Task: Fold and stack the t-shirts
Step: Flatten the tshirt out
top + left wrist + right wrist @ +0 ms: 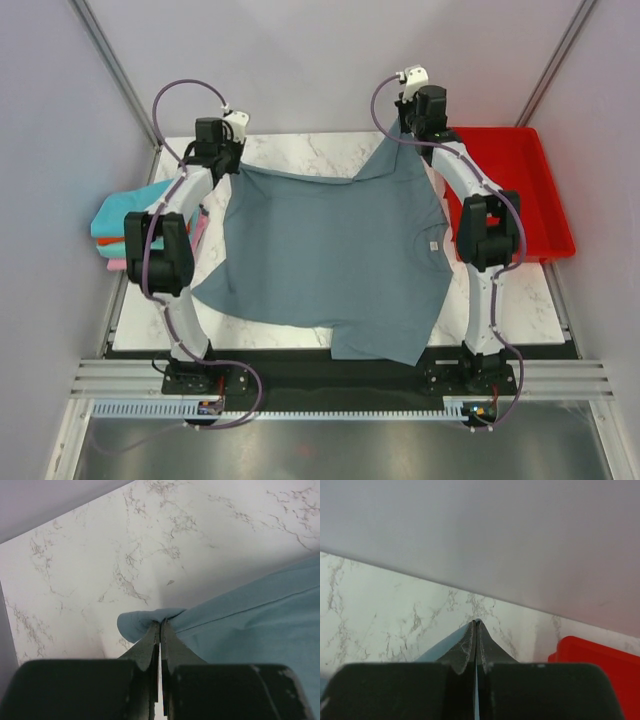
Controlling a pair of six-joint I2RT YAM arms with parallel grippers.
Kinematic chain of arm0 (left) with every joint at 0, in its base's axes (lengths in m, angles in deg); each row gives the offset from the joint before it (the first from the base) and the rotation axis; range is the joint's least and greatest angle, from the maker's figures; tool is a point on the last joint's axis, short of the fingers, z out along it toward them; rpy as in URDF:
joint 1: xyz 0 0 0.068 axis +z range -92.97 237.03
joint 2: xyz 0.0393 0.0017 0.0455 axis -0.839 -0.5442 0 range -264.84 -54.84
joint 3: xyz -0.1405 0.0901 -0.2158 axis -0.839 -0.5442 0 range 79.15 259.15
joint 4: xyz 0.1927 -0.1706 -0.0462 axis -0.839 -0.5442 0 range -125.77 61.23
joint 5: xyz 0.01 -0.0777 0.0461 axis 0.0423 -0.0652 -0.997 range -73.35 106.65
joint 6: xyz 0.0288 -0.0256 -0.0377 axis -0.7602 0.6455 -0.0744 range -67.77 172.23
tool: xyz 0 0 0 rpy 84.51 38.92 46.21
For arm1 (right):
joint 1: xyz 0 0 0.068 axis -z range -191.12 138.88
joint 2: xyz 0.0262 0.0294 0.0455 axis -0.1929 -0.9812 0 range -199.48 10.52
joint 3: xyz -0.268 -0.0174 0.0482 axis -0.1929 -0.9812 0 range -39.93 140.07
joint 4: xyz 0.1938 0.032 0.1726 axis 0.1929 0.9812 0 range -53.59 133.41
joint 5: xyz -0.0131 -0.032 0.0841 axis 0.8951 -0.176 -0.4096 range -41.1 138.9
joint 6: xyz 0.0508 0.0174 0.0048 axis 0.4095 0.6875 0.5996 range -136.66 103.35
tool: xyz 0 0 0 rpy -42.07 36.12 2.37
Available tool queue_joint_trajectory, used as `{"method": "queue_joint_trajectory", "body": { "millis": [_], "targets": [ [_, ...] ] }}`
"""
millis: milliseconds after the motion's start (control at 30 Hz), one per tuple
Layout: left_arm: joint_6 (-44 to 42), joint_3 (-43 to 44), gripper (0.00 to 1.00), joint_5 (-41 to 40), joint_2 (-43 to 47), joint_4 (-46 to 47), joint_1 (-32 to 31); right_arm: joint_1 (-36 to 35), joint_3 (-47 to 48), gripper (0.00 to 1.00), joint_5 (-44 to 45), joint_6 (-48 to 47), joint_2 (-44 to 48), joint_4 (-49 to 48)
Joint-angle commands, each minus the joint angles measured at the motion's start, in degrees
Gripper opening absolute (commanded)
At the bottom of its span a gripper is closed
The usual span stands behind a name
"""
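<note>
The large slate grey-blue t-shirt (330, 250) is spread over the marble table, its near part hanging past the front edge. My left gripper (232, 165) is shut on its far left hem corner (142, 621). My right gripper (402, 125) is shut on the end of its far sleeve, held raised; only a sliver of cloth (442, 647) shows beside its fingers. A stack of folded teal (125, 215), orange (108, 242) and pink (118, 264) t-shirts lies at the table's left edge, behind my left arm.
A red plastic tray (520, 185) stands at the table's right side, also showing in the right wrist view (600, 670). Grey walls close in the back and both sides. Bare marble (300, 150) shows along the far edge.
</note>
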Motion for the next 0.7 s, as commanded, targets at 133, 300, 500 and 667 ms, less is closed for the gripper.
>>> {"method": "queue_joint_trajectory", "body": {
  "millis": [133, 300, 500, 667],
  "targets": [
    [-0.7, 9.9, 0.02, -5.4, -6.9, 1.5, -0.1, -1.0, 14.9, 0.00, 2.1, -1.1, -11.2, 2.0],
    [-2.0, 10.0, 0.02, -9.3, -7.9, 4.4, 0.0, -1.2, 24.6, 0.00, 3.5, -1.7, -16.6, 3.2],
    [-3.3, 14.0, 0.02, -11.6, -11.7, 5.4, 0.1, -1.2, 27.9, 0.00, 6.0, -2.6, -19.1, 1.1],
    [-4.8, 19.1, 0.02, -14.6, -16.0, 4.5, 0.2, -1.2, 28.9, 0.00, 8.4, -2.7, -20.3, -2.8]
  ]
}}
